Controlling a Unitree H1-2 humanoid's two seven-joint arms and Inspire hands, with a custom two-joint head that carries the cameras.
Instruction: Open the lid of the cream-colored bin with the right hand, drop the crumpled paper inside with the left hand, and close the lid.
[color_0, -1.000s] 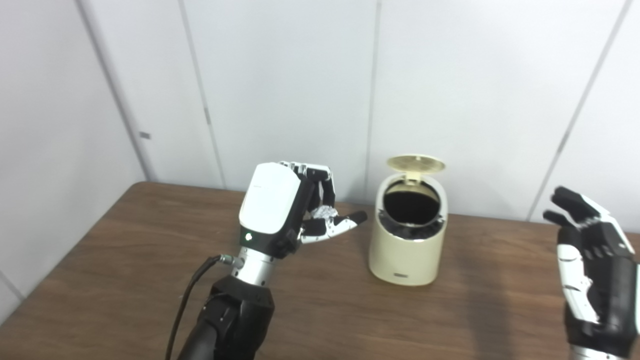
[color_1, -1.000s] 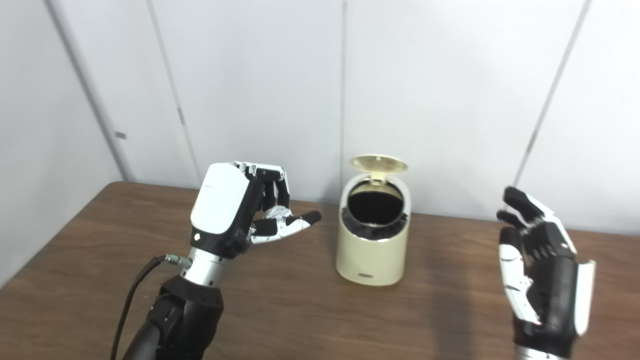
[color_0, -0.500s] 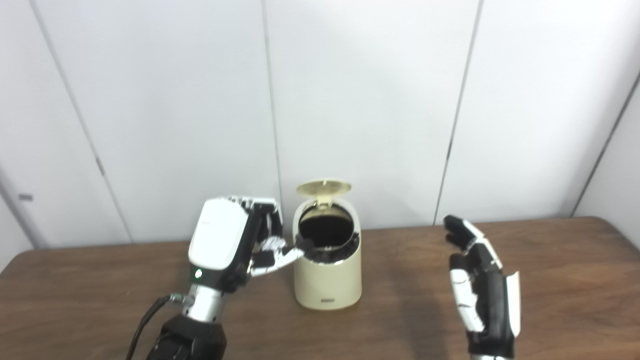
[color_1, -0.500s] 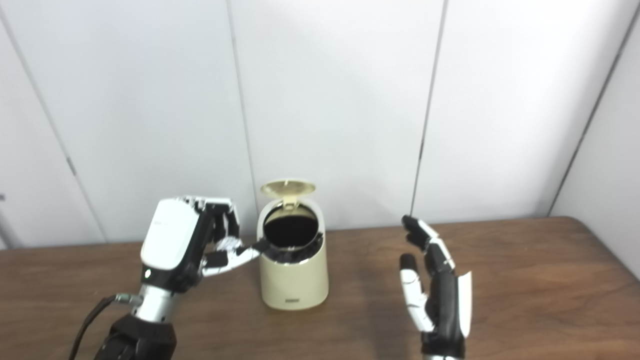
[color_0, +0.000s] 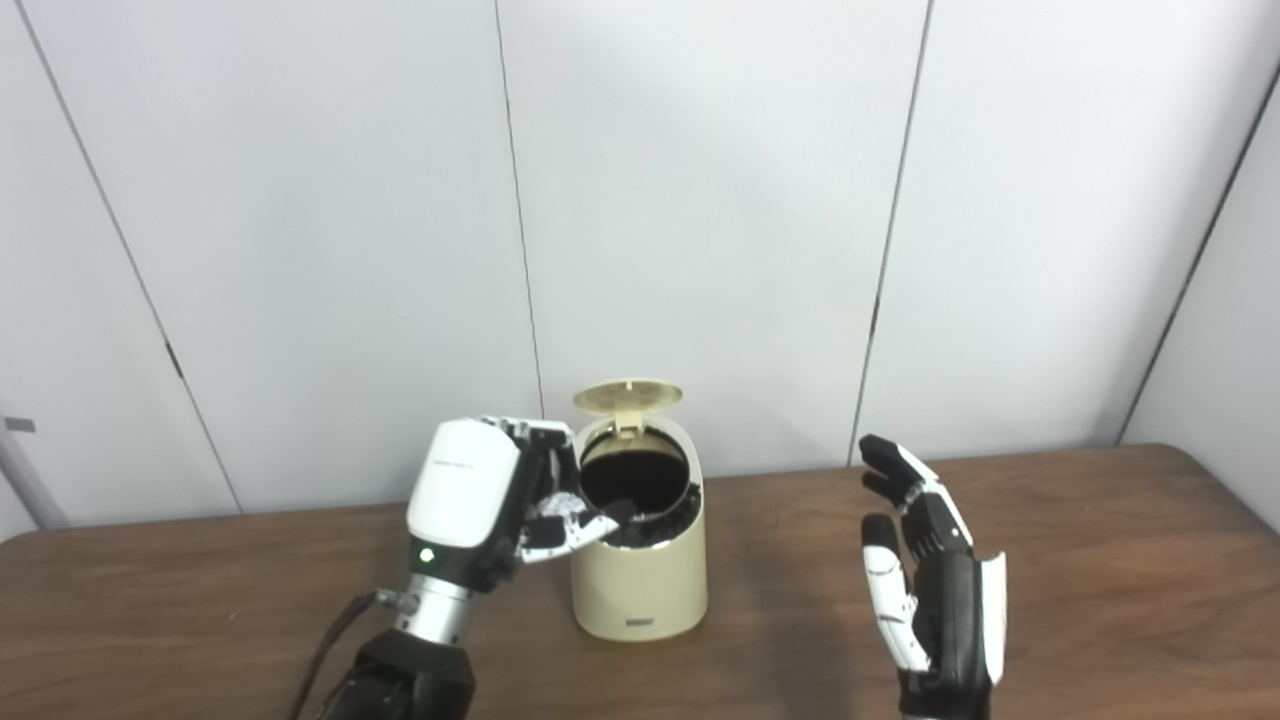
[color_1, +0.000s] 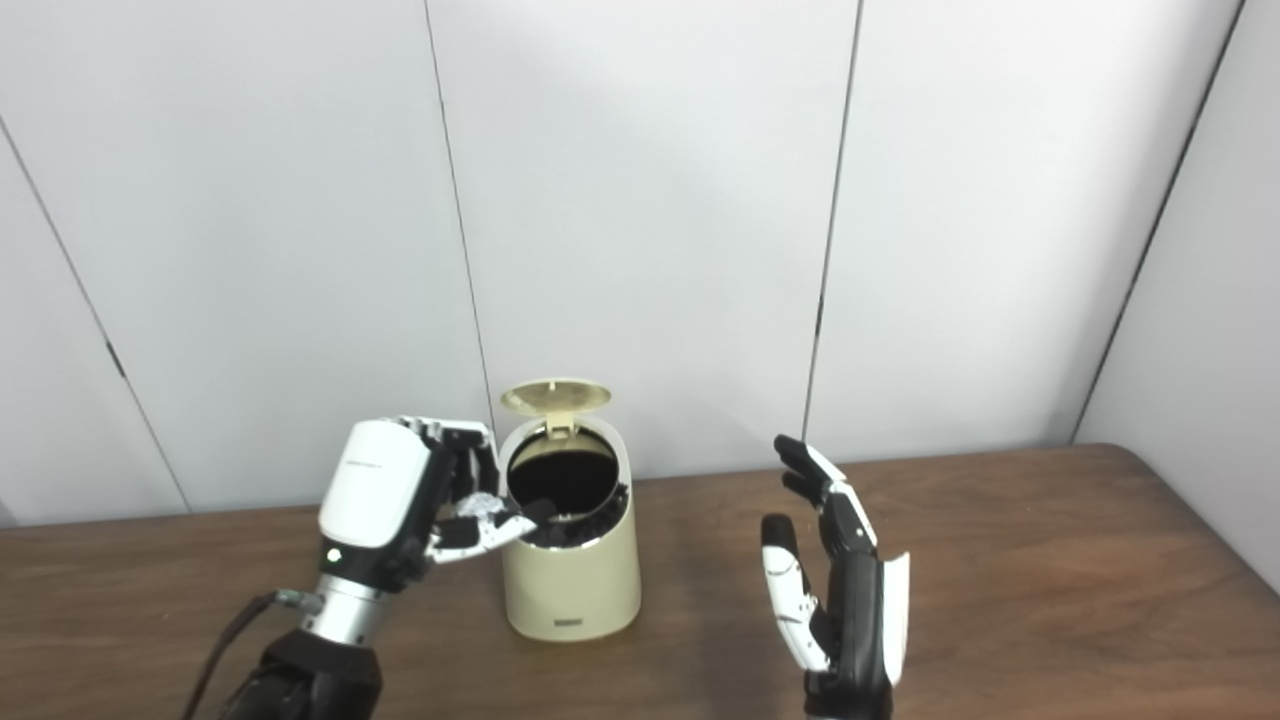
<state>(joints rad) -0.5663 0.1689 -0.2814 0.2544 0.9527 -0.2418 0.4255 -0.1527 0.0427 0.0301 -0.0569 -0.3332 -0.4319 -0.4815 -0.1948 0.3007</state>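
The cream-colored bin (color_0: 640, 585) stands on the brown table near the back wall, its round lid (color_0: 627, 396) flipped up and the dark opening showing. My left hand (color_0: 480, 500) hovers at the bin's left rim, fingers curled around a crumpled paper ball (color_0: 557, 506), thumb tip reaching over the opening. My right hand (color_0: 930, 590) is raised to the right of the bin, apart from it, fingers spread and holding nothing. In the right eye view the paper (color_1: 478, 504) sits just left of the opening.
The wooden table (color_0: 1100, 600) stretches right to a rounded corner at the wall. White wall panels stand directly behind the bin. A black cable (color_0: 325, 640) hangs from my left wrist.
The camera has swung right and up, shifting the whole picture. My left hand with the paper has closed in on the bin, its thumb now over the opening. The right hand stays raised and open.
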